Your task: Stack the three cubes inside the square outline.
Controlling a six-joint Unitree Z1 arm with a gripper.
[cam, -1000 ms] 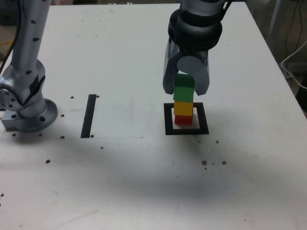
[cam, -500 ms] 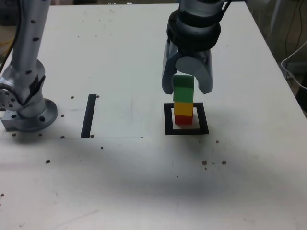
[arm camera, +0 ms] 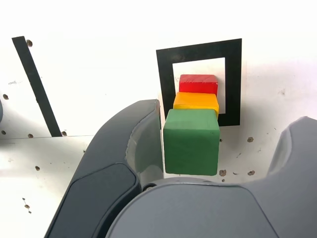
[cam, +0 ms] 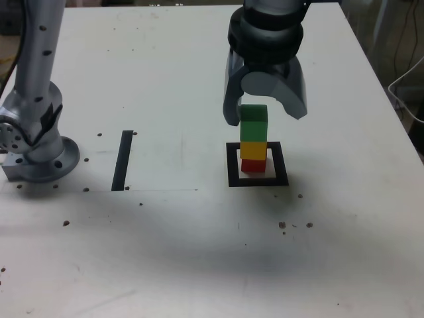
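With the gripper [cam: 265, 112] fingers spread wide around the green cube [cam: 253, 123], the red-yellow-green stack looks light, rigid and topple-prone inside the square outline [cam: 258, 180].

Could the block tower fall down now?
Maybe. The open gripper hangs right over the green block, and one finger looks very close to its side, so it might bump the block as it lifts. The tower is thin: green on yellow block on red block.
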